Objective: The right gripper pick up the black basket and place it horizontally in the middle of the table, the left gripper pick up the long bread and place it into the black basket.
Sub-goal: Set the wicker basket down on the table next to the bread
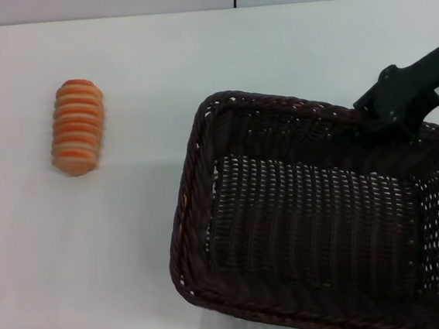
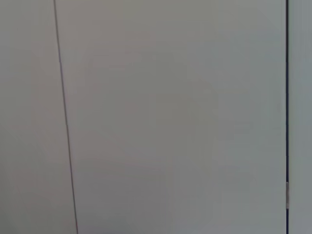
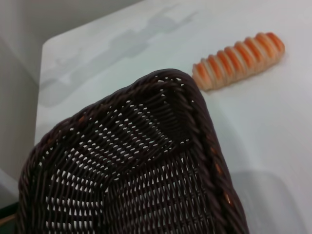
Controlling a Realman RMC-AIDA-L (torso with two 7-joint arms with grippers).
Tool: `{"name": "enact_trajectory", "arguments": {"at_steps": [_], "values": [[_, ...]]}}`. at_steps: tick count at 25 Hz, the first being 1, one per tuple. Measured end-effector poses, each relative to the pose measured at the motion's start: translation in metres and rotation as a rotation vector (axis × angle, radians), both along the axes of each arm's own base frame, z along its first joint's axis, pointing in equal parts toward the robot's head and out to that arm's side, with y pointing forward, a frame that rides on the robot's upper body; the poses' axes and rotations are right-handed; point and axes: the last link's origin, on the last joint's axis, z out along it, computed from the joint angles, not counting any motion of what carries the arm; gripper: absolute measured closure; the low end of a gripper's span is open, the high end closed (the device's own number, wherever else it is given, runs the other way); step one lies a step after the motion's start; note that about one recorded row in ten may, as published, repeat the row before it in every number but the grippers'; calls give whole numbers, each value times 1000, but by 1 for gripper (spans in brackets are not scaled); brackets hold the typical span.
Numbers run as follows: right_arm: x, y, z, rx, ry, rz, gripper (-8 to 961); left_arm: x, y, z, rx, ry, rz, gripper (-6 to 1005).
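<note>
Where hand grips — basket rim.

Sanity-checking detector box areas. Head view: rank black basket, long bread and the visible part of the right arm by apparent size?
1. black basket, by far the largest, though cut off at the frame edges.
2. right end effector with its visible arm. It sits at the basket's far rim.
3. long bread, close to the arm in area, so this order is unsure.
</note>
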Motion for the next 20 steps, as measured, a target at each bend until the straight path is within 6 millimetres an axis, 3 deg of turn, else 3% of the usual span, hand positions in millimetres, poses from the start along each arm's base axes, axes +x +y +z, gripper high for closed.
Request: {"name": "enact_trajectory", "arguments": {"at_steps": [12, 20], "values": [[9, 8, -9, 56, -75, -5, 793, 6, 3, -2, -33, 45, -12, 185], [-1, 33, -15, 195, -134, 66, 794, 9, 8, -5, -55, 52, -22, 185]]}}
